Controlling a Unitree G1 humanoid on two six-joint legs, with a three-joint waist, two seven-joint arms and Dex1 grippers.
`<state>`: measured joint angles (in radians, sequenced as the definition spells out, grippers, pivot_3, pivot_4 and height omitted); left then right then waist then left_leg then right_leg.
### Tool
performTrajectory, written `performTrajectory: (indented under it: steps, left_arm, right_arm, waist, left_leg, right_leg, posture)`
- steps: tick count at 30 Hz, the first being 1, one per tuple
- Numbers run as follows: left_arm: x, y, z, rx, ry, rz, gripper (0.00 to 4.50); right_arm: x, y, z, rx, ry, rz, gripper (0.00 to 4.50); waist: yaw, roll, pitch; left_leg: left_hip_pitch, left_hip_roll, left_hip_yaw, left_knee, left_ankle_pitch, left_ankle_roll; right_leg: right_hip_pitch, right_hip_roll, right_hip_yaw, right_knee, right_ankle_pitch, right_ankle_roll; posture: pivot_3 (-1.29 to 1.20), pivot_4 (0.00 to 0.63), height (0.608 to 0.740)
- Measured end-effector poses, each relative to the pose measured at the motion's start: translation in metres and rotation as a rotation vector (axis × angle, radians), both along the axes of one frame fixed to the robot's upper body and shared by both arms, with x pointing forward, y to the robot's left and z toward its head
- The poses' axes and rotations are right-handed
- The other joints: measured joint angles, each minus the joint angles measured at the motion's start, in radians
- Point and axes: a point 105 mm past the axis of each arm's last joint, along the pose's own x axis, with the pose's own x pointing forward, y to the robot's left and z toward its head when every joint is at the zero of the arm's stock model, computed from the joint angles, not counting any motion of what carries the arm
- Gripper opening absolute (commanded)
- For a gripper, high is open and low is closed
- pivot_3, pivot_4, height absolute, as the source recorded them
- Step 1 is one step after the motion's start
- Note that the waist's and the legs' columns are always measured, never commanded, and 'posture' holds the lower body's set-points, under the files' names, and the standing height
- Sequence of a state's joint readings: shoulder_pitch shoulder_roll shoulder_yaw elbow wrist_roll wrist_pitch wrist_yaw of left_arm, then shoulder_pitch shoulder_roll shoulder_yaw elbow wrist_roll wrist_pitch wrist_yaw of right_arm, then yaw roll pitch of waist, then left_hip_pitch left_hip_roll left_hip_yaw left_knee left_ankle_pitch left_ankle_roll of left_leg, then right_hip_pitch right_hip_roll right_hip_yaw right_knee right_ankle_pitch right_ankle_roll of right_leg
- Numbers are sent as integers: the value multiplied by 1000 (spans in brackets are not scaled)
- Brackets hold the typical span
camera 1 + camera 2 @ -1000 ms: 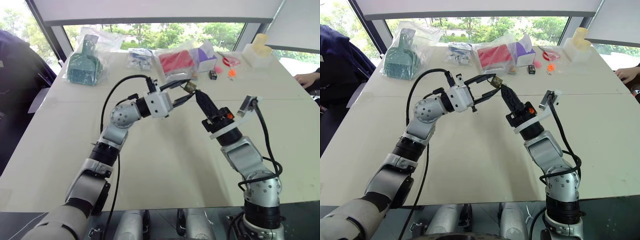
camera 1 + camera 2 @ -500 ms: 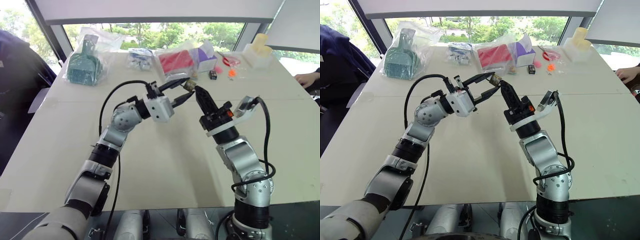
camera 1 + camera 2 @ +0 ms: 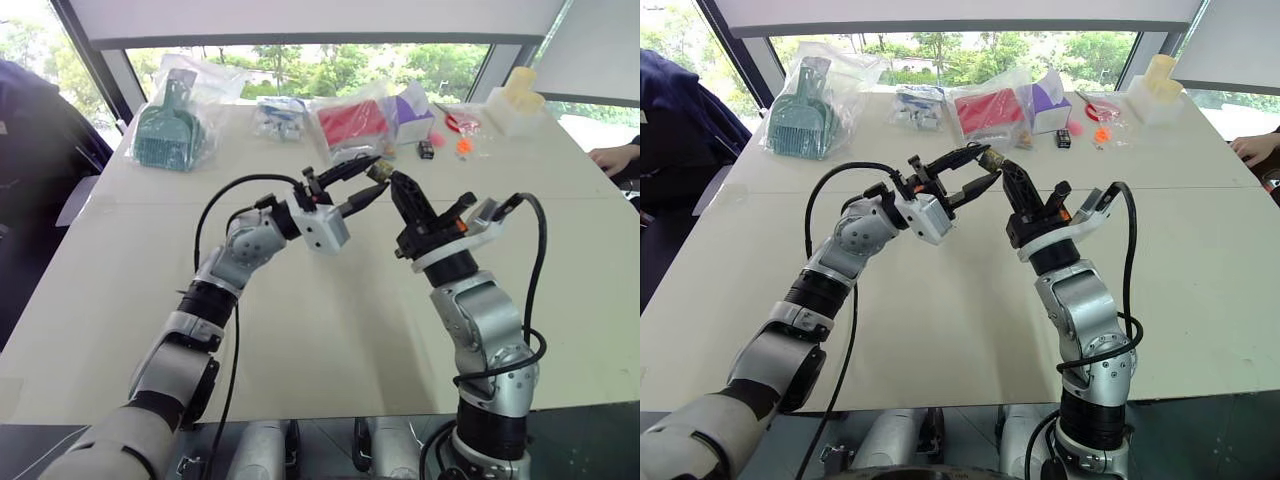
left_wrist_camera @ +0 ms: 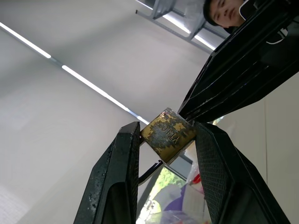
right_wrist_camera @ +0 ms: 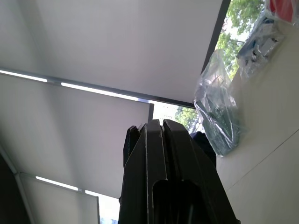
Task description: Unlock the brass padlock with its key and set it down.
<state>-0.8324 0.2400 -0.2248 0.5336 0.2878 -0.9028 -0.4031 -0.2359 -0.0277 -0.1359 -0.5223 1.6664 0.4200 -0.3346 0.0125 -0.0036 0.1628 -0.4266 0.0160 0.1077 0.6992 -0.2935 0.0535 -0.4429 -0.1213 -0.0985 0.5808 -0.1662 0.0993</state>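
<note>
Left gripper [image 4: 163,140] pinching padlock [image 4: 168,134] mid-air over table [image 3: 330,330]. Right gripper [image 3: 392,180] pressed together at padlock, wrist rolled since a second ago. Likely turning key; key itself unseen.

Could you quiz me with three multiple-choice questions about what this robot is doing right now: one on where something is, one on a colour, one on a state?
1. Where is the brass padlock?
A. lying on the table
B. between the left gripper's fingers, above the table
C. inside a plastic bag

2. What colour is the dustpan in the bag?
A. green
B. orange
C. white

3. How are the right gripper's fingers?
A. wide open
B. shut together
C. around a bag

Answers: 1 B, the left wrist view shows it clamped; 2 A, seen through the plastic; 3 B, no gap shows.
</note>
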Motion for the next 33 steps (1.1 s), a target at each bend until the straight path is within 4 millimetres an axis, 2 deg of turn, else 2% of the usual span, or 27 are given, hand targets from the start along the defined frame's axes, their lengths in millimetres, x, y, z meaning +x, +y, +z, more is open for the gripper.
performTrajectory:
  steps: [2, 6, 13, 20, 30, 33]
  left_arm:
    - [2, -1, 0, -9, 45, -12, 1212]
    - [12, -2, 10, -25, 168, -35, 1212]
    - [7, -8, 7, 37, 242, -110, 1212]
    - [-6, -10, 10, 46, 236, -165, 1212]
    - [-16, -13, 5, 67, 244, -188, 1212]
    - [-16, -13, 6, 67, 241, -189, 1212]
  right_arm:
    - [-1, -2, 1, -95, -43, -24, 893]
    - [-8, -8, 4, -408, -193, -48, 2864]
    - [-12, -19, 12, -646, -346, -27, 2864]
    - [-5, -23, 3, -705, -352, -12, 2864]
    - [-2, -24, 2, -668, -363, -2, 2864]
    - [-1, -24, 5, -660, -372, -3, 2065]
  waist:
    - [0, 0, 0]
    - [-1, 0, 0]
    - [-1, 0, 1]
    - [1, 0, 1]
    - [1, 0, 1]
    - [0, 0, 1]
  left_leg:
    - [0, 0, 0, 0, 0, 0]
    - [0, 0, 0, 0, 0, 0]
    - [0, 0, 0, 0, 0, 0]
    - [0, 0, 0, 0, 0, 0]
    - [0, 0, 0, 0, 0, 0]
    - [0, 0, 0, 0, 0, 0]
  right_leg:
    - [0, 0, 0, -1, 0, 0]
    - [0, 0, 0, -1, -2, -3]
    - [0, 0, 0, -1, -1, -2]
    - [0, 0, 0, -1, -1, -2]
    - [0, 0, 0, -1, -1, -2]
    - [0, 0, 0, -1, -1, -2]
  posture:
    - [0, 150, 735]
    - [0, 150, 735]
    - [0, 150, 735]
    - [0, 150, 735]
    - [0, 150, 735]
    - [0, 150, 735]
